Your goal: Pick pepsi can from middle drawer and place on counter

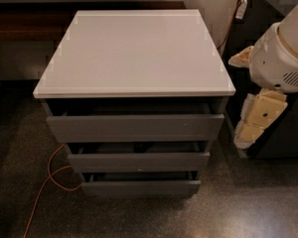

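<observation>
The grey drawer cabinet stands in the middle of the camera view under its pale-grey counter [134,51]. The middle drawer [139,161] is pulled out a little, and only a narrow dark slit shows above its front. The pepsi can is hidden; I cannot make it out in that slit. My gripper [253,125], cream-coloured, hangs below the white arm [280,58] at the right edge. It is beside the cabinet's right side, at the height of the top drawer, and apart from all the drawers.
The top drawer [134,127] and bottom drawer [139,187] are also slightly open. A black cabinet [283,138] stands right behind my arm. An orange cable [49,175] loops on the speckled floor at the left. A dark wooden bench [25,26] runs along the back.
</observation>
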`<state>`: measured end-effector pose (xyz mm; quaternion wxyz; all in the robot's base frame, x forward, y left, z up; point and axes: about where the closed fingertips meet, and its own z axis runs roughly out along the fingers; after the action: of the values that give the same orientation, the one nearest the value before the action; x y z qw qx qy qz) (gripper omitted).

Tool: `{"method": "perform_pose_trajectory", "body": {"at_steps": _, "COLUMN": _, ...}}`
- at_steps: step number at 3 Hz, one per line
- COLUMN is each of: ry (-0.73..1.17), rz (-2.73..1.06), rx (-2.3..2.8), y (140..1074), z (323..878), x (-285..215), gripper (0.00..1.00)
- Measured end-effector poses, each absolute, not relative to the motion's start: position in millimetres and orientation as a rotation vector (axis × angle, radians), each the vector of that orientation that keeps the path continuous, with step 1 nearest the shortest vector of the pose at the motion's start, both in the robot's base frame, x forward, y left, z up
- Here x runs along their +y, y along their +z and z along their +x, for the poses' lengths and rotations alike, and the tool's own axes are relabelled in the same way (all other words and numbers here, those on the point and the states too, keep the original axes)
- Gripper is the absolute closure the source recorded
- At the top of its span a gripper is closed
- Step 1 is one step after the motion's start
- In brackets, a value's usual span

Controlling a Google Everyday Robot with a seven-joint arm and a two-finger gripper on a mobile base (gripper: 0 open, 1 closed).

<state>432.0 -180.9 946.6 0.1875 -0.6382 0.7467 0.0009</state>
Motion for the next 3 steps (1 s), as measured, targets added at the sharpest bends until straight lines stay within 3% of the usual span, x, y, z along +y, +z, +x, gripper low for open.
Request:
{"method": "perform_pose_trajectory", "body": {"at_steps": 2, "ry": 0.116, "rz": -1.854, "rx": 1.98, "y": 895.3, "z": 428.3, "x": -127.5, "gripper": 0.0}}
{"method": "perform_pose_trajectory", "body": {"at_steps": 3, "ry": 0.136, "rz": -1.902, "rx": 1.916, "y": 838.9, "z": 415.4, "x": -74.5, "gripper": 0.0}}
